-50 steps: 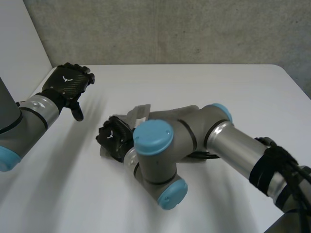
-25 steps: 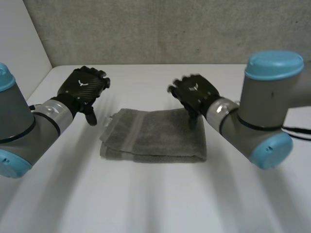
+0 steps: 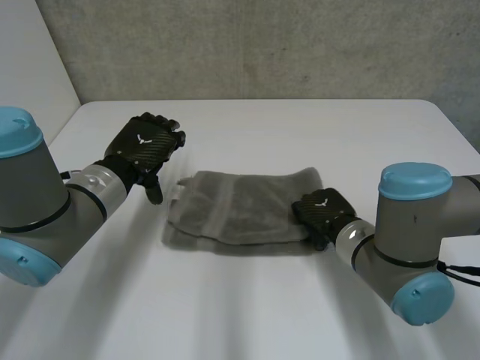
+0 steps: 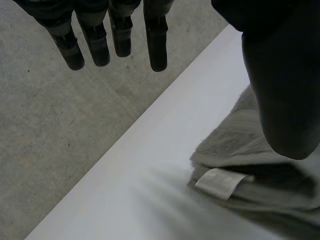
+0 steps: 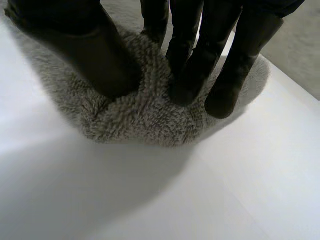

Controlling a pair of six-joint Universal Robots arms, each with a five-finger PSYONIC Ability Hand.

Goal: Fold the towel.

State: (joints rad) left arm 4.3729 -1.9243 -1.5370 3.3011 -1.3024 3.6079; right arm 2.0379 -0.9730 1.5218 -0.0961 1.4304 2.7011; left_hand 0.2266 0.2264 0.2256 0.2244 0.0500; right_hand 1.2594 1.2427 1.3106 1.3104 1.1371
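A grey towel [image 3: 240, 211] lies folded in the middle of the white table [image 3: 247, 315]. My right hand [image 3: 324, 213] sits on its right end. There the thumb [image 5: 85, 47] and fingers [image 5: 192, 60] pinch a bunched hump of the towel [image 5: 142, 117] between them. My left hand [image 3: 146, 145] hovers just off the towel's left end, touching nothing. Its fingers [image 4: 117, 37] are straight and its thumb [image 4: 280, 90] hangs above the towel's corner [image 4: 250, 160], where a small white label [image 4: 220, 183] sticks out.
A grey concrete wall [image 3: 262, 45] stands behind the table's far edge. The table's far edge runs past my left hand, with the grey wall beyond it. Both arms reach in over the table from the left and right sides.
My right arm swung off the towel's left side to its right end, where the hand came down and closed on the cloth. My left hand moved nearer the towel's left end.
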